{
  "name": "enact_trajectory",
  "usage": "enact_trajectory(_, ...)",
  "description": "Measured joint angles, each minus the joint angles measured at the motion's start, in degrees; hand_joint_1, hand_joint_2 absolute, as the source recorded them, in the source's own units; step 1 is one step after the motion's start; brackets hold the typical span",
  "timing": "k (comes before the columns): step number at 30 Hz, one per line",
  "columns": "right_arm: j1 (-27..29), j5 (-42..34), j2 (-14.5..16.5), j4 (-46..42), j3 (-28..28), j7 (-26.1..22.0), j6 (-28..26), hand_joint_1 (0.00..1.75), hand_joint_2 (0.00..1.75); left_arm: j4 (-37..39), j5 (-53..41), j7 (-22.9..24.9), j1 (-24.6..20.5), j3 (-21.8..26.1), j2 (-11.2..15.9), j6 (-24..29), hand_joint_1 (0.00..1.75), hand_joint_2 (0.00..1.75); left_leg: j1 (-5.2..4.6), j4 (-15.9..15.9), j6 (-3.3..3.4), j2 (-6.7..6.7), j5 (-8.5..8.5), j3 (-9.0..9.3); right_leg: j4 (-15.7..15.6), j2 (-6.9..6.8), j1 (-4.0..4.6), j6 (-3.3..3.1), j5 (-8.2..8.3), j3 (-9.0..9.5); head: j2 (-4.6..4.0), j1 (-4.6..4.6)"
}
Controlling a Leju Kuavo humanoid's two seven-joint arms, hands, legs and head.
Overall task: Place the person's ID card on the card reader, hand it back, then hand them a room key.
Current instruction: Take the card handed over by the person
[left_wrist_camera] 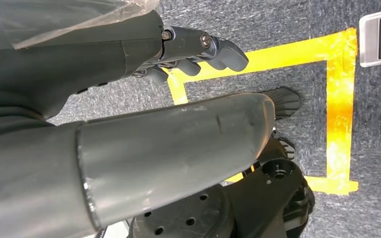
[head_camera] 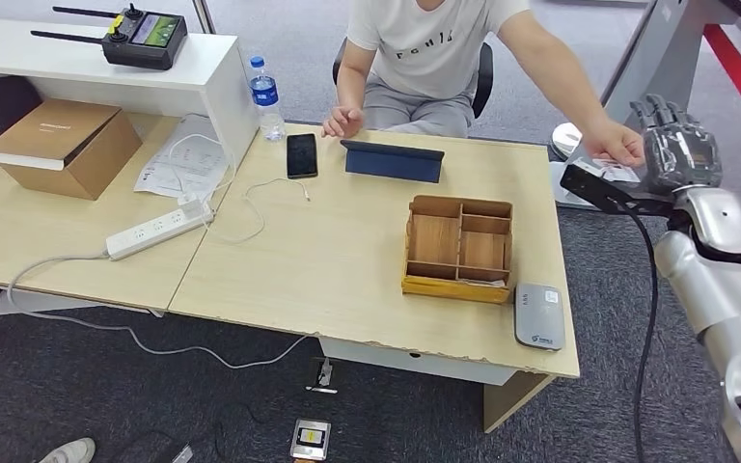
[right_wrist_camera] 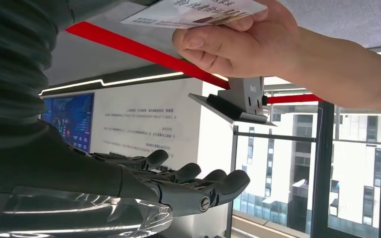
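While raised beyond the worktop's [head_camera: 367,280] far right corner, right hand [head_camera: 680,149] holds nothing, fingers [right_wrist_camera: 198,183] slightly spread. ID card [right_wrist_camera: 193,11] pinched in person's hand [right_wrist_camera: 238,42] just beside it. Left hand [left_wrist_camera: 193,52] hanging, fingers loosely curled, holding nothing

Right arm [head_camera: 733,289]: silver shell segments w/ dark joint bands; black cable runs alongside. Black bracket at wrist. Right hand [head_camera: 680,145]: dark grey segmented fingers [right_wrist_camera: 188,183], silver screws at the pivots, clear plastic film over ribbed cover. Left hand [left_wrist_camera: 188,54]: same dark grey build, thick smooth grey thumb. Person [head_camera: 434,48]: white printed T-shirt, grey trousers.
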Motion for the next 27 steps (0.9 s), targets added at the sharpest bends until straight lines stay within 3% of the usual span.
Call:
enact_trajectory(23,1.36,0.67,1.61,1.62,0.50,0.60,0.43,0.00,1.75,0.00,0.75,1.55,0.11,-0.06,0.05,0.33,0.00,0.00,-0.01,0.00,0.01,0.01,0.02,0.00,0.00,0.00,-0.01,-0.02,0.03,-0.02,0.00,0.00)
enact_trajectory(27,1.68,1.00,1.51,1.61,0.52,1.34,0.54,1.75,1.75,0.00,0.89,1.72,0.11,-0.06,0.07,0.32,0.00,0.00,-0.01,0.01,0.01,0.01,0.02,0.00,0.00,0.00,-0.01,-0.02,0.03,-0.02,0.00,0.00)
